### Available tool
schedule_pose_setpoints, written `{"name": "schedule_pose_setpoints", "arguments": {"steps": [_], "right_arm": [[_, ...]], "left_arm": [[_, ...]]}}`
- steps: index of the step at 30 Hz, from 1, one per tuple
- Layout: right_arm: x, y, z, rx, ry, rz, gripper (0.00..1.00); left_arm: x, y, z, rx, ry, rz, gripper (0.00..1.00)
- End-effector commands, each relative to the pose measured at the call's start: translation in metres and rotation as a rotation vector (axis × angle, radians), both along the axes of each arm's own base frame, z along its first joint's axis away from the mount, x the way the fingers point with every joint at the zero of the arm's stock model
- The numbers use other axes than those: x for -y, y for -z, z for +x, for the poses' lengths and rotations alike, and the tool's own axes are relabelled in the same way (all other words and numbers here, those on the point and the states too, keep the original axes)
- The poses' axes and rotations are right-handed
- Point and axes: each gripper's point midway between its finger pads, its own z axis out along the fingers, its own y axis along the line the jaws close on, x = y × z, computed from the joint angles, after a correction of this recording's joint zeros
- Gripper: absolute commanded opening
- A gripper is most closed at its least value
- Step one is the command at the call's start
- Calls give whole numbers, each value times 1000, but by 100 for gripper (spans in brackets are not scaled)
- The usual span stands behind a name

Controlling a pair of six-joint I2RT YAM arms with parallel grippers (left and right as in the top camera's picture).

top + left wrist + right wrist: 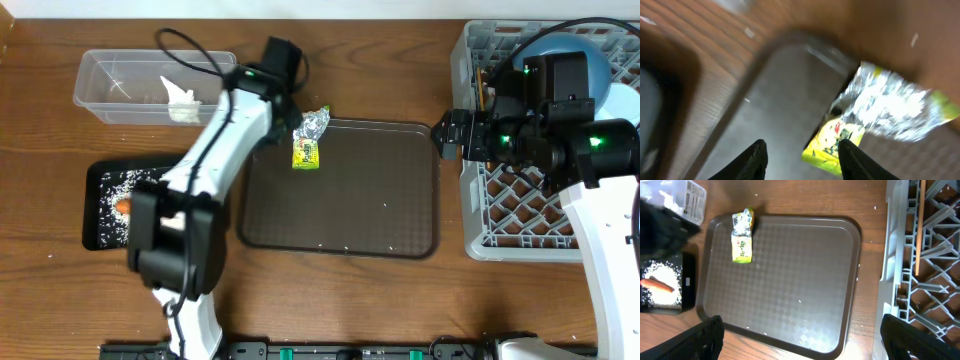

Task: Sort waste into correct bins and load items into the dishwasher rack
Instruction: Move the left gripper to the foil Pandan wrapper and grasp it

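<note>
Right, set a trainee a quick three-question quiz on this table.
1. True or false: the crumpled white tissue lies in the clear tub.
2. Short answer: which orange thing lies among the rice in the black tray?
3. Pick one: the green-yellow wrapper lies (A) in the clear tub, (B) in the black tray, (C) at a corner of the brown serving tray.

Key: 1 true; 2 the carrot; 3 C.
</note>
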Motion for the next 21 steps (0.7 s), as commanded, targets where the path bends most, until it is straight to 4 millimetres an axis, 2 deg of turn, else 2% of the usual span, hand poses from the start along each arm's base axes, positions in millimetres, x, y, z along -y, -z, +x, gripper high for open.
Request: {"name": "schedule_pose_setpoints", "arguments": {"steps": [1, 3, 8, 13, 21], "right_arm": [[-1, -6, -3, 18, -3, -2, 99], [-1, -6, -3, 18, -3, -2, 99], [-1, -6, -3, 18, -3, -2, 99], [-1, -6, -3, 18, -3, -2, 99], [-1, -6, -3, 18, -3, -2, 99]], "left_arm": [[7, 46, -13, -107, 111, 17, 50], [9, 62, -9, -115, 152, 28, 50], [17, 78, 3, -91, 219, 17, 50], [30, 80, 9, -67, 288, -32, 50], [31, 80, 6, -79, 297, -40, 49]]}}
